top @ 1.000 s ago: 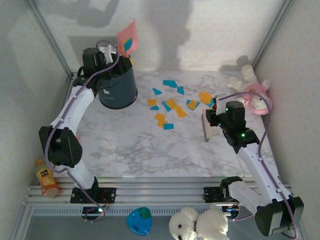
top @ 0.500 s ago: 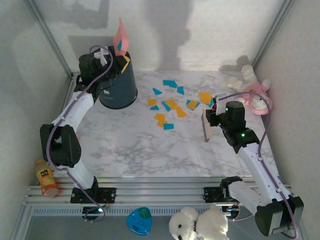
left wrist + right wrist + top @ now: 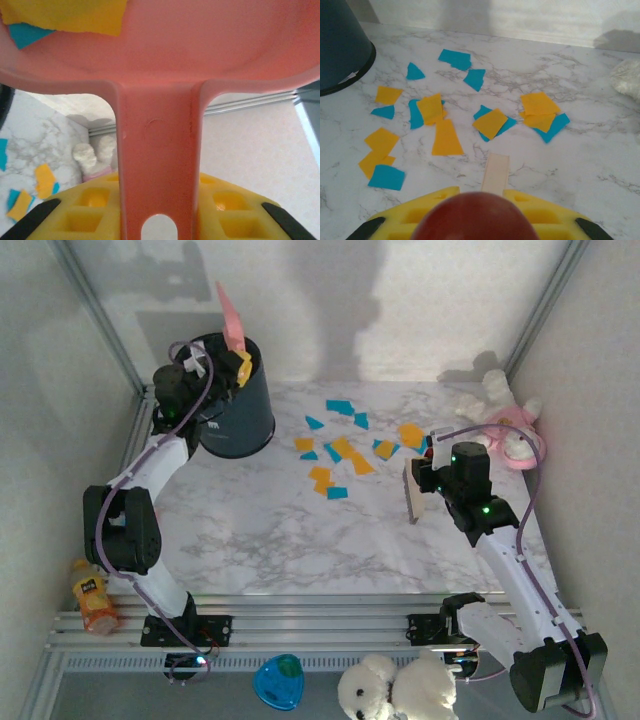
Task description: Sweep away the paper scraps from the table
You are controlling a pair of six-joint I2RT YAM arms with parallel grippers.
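Observation:
Several teal-blue and orange-yellow paper scraps (image 3: pixel 345 445) lie spread over the back middle of the marble table (image 3: pixel 280 540); the right wrist view has them just ahead (image 3: pixel 445 135). My left gripper (image 3: pixel 212 360) is shut on the handle (image 3: pixel 157 165) of the pink dustpan (image 3: pixel 230 315). The pan stands steeply tipped above the dark bin (image 3: pixel 238 410). A yellow scrap (image 3: pixel 65 12) and a teal scrap (image 3: pixel 25 35) cling inside the pan. My right gripper (image 3: pixel 432 475) is shut on a brush with a red handle end (image 3: pixel 475 217) and a wooden head (image 3: pixel 412 495), right of the scraps.
A pink and white plush toy (image 3: pixel 505 415) lies at the back right corner. Off the table's near edge are a juice bottle (image 3: pixel 92 595), a blue object (image 3: pixel 278 680) and a white plush bear (image 3: pixel 395 690). Walls close in on three sides.
The left arm has swung the dustpan left and tipped it more upright over the bin. The right arm and the scraps on the table have not moved.

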